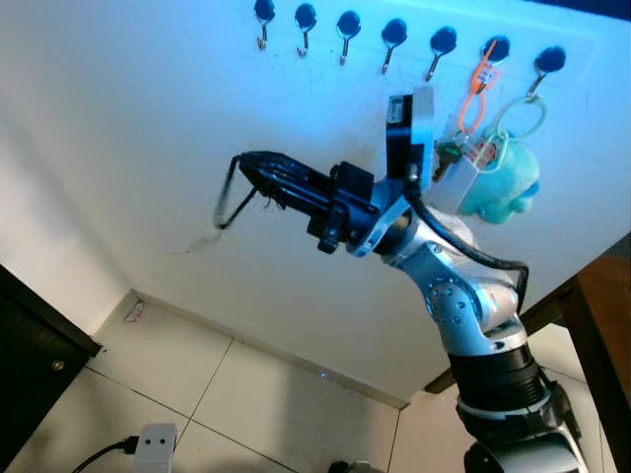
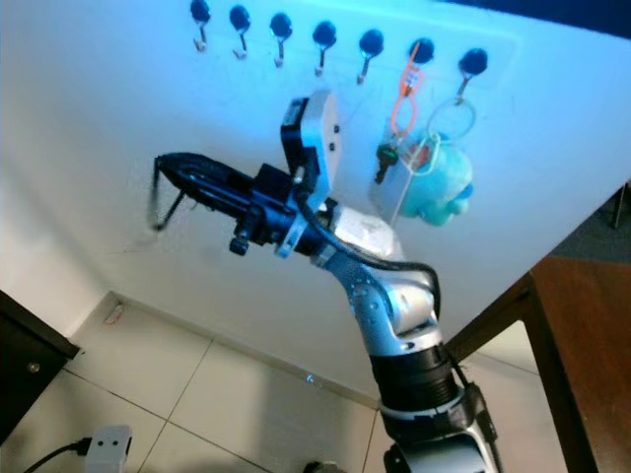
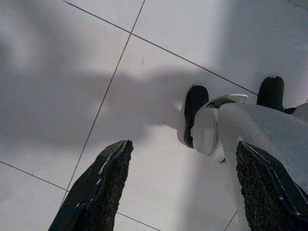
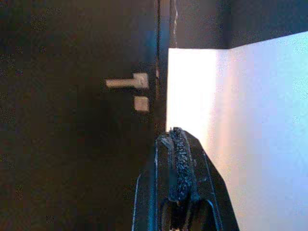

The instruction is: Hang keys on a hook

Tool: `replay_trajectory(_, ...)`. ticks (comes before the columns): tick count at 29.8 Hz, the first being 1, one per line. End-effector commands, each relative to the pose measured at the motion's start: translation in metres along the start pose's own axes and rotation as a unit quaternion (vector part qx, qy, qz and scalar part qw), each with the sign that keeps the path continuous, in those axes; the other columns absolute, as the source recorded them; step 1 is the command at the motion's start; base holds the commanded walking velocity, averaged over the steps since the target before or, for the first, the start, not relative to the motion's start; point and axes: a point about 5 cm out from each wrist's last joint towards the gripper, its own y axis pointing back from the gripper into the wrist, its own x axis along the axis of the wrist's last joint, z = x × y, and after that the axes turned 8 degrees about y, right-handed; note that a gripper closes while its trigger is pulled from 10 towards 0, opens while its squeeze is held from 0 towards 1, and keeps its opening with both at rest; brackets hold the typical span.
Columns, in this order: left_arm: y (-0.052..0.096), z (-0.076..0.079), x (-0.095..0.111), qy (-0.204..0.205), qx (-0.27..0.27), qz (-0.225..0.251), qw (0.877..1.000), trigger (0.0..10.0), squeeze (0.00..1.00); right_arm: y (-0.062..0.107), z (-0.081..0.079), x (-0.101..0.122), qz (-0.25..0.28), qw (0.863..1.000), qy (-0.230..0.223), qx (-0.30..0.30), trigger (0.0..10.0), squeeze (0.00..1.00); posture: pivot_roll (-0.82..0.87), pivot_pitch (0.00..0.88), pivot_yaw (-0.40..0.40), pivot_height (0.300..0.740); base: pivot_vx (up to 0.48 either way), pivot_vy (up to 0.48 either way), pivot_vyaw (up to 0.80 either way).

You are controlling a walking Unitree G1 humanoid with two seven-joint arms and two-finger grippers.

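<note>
Black knobs top seven small hooks [image 1: 393, 37] set in a row high on the white wall [image 1: 128, 128], all above the right gripper [image 1: 246, 168], which is raised on its silver arm with its two long fingers pressed together, a thin black loop hanging from their tips. The keys [image 1: 463, 148] hang from the sixth hook [image 1: 493, 51] counted from the robot's left, on an orange clip [image 1: 478, 94], up and to the right of that gripper and well apart from its tips; the arm's wrist block partly covers them, so their number cannot be told. Beside them a teal plush charm [image 1: 503, 182] hangs on a pale ring [image 1: 527, 118] from the seventh hook [image 1: 547, 62]. The five hooks to the left are bare. In the right wrist view the closed fingertips [image 4: 179, 163] point toward one dark door [image 4: 72, 120] with one pale lever handle [image 4: 126, 83] and a small plate below it. The left gripper [image 3: 183, 187] hangs over the pale floor tiles [image 3: 57, 72], fingers spread wide and empty, with the robot's foot [image 3: 226, 125] past them. Below the right gripper, on the floor, one white plug block [image 1: 156, 443] lies cut off at the frame edge, and one wooden table [image 1: 601, 305] is only partly visible at the right.
</note>
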Motion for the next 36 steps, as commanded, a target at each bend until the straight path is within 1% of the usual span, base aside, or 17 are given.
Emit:
replay_trajectory(1,0.002,0.002,-0.012,-0.006,-0.005,-0.016,1.000,10.0,0.00,0.000,0.007,0.005,-0.023,0.998,0.045,-0.021,10.0,0.00,-0.03,0.074,0.031,0.740,0.000,0.000,0.00)
replay_trajectory(4,0.002,0.002,-0.013,-0.008,-0.005,-0.017,1.000,10.0,0.00,0.001,0.010,0.008,-0.031,0.997,0.060,-0.028,10.0,0.00,-0.03,0.074,0.031,0.740,0.000,0.000,0.00)
replay_trajectory(6,0.002,0.004,-0.014,-0.011,-0.009,-0.020,1.000,10.0,0.00,0.003,0.016,0.015,-0.045,0.994,0.096,-0.033,10.0,0.00,-0.04,0.078,0.031,0.740,0.000,0.000,0.00)
replay_trajectory(7,0.002,0.004,-0.014,-0.011,-0.009,-0.020,1.000,10.0,0.00,0.003,0.016,0.015,-0.045,0.994,0.096,-0.033,10.0,0.00,-0.04,0.078,0.031,0.740,0.000,0.000,0.00)
replay_trajectory(8,0.002,0.005,-0.015,-0.013,-0.010,-0.022,1.000,10.0,0.00,0.004,0.019,0.019,-0.052,0.991,0.116,-0.042,10.0,0.00,-0.04,0.078,0.031,0.740,0.000,0.000,0.00)
replay_trajectory(9,0.002,0.005,-0.015,-0.013,-0.010,-0.022,1.000,10.0,0.00,0.004,0.019,0.019,-0.052,0.991,0.116,-0.042,10.0,0.00,-0.04,0.078,0.031,0.740,0.000,0.000,0.00)
replay_trajectory(11,0.002,0.006,-0.017,-0.015,-0.012,-0.024,1.000,10.0,0.00,0.006,0.027,0.027,-0.059,0.986,0.144,-0.064,10.0,0.00,-0.04,0.082,0.030,0.740,0.000,0.000,0.00)
replay_trajectory(19,0.003,0.007,-0.019,-0.015,-0.012,-0.026,0.999,10.0,0.00,0.009,0.038,0.040,-0.063,0.978,0.175,-0.093,10.0,0.00,-0.04,0.083,0.028,0.740,0.000,0.000,0.00)
replay_trajectory(21,0.003,0.007,-0.021,-0.016,-0.013,-0.028,0.999,10.0,0.00,0.014,0.044,0.049,-0.071,0.972,0.199,-0.106,10.0,0.00,-0.04,0.083,0.030,0.740,0.000,0.000,0.00)
replay_trajectory(22,0.003,0.007,-0.021,-0.016,-0.013,-0.028,0.999,10.0,0.00,0.014,0.044,0.049,-0.071,0.972,0.199,-0.106,10.0,0.00,-0.04,0.083,0.030,0.740,0.000,0.000,0.00)
replay_trajectory(24,0.003,0.007,-0.022,-0.018,-0.013,-0.030,0.999,10.0,0.00,0.020,0.048,0.057,-0.083,0.966,0.217,-0.116,10.0,0.00,-0.05,0.083,0.031,0.740,0.000,0.000,0.00)
replay_trajectory(26,0.003,0.007,-0.022,-0.018,-0.013,-0.030,0.999,10.0,0.00,0.020,0.048,0.057,-0.083,0.966,0.217,-0.116,10.0,0.00,-0.05,0.083,0.031,0.740,0.000,0.000,0.00)
replay_trajectory(28,0.003,0.008,-0.022,-0.021,-0.015,-0.030,0.999,10.0,0.00,0.025,0.051,0.064,-0.097,0.960,0.232,-0.123,10.0,0.00,-0.05,0.082,0.030,0.740,0.000,0.000,0.00)
replay_trajectory(30,0.003,0.008,-0.022,-0.021,-0.015,-0.030,0.999,10.0,0.00,0.025,0.051,0.064,-0.097,0.960,0.232,-0.123,10.0,0.00,-0.05,0.082,0.030,0.740,0.000,0.000,0.00)
replay_trajectory(32,0.003,0.008,-0.021,-0.023,-0.017,-0.029,0.999,10.0,0.00,0.030,0.055,0.070,-0.113,0.953,0.246,-0.136,10.0,0.00,-0.06,0.077,0.030,0.740,0.000,0.000,0.00)
replay_trajectory(33,0.003,0.008,-0.021,-0.023,-0.017,-0.029,0.999,10.0,0.00,0.030,0.055,0.070,-0.113,0.953,0.246,-0.136,10.0,0.00,-0.06,0.077,0.030,0.740,0.000,0.000,0.00)
replay_trajectory(36,0.003,0.009,-0.020,-0.024,-0.018,-0.027,0.999,10.0,0.00,0.037,0.059,0.074,-0.131,0.945,0.259,-0.152,10.0,0.00,-0.06,0.073,0.029,0.740,0.000,0.000,0.00)
